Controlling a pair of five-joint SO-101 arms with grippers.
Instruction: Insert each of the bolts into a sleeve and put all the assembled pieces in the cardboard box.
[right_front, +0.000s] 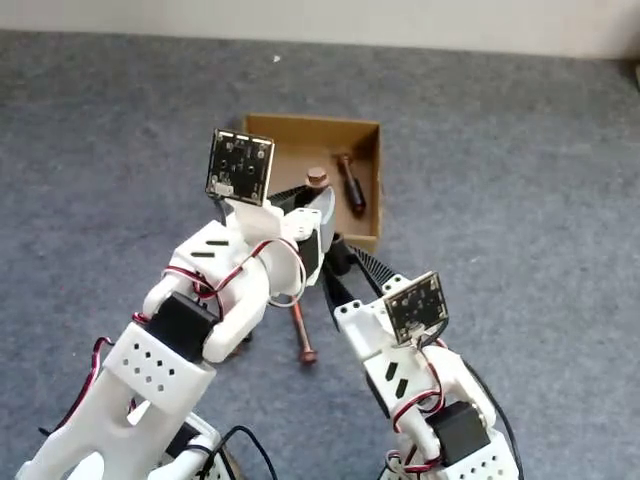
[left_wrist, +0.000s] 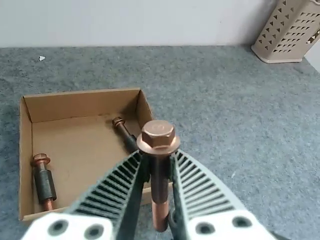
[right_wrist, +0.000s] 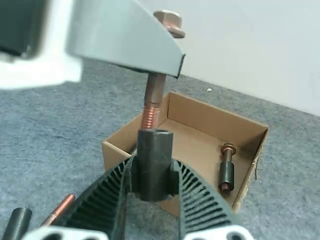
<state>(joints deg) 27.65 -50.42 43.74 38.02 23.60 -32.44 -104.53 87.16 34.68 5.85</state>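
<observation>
Above, high view: the cardboard box beyond both arms held an assembled piece; a loose bolt lay on the carpet between the arms.

Left wrist view: the left gripper was clamped on an upright copper bolt near the box, which contained two assembled pieces.

Right wrist view: the right gripper was closed around a black sleeve, with the bolt's threaded tip meeting its top opening.

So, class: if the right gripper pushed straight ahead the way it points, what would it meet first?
Probably the bolt in the left gripper: its tip sits right at the right gripper's held sleeve, though depth is unclear.
</observation>
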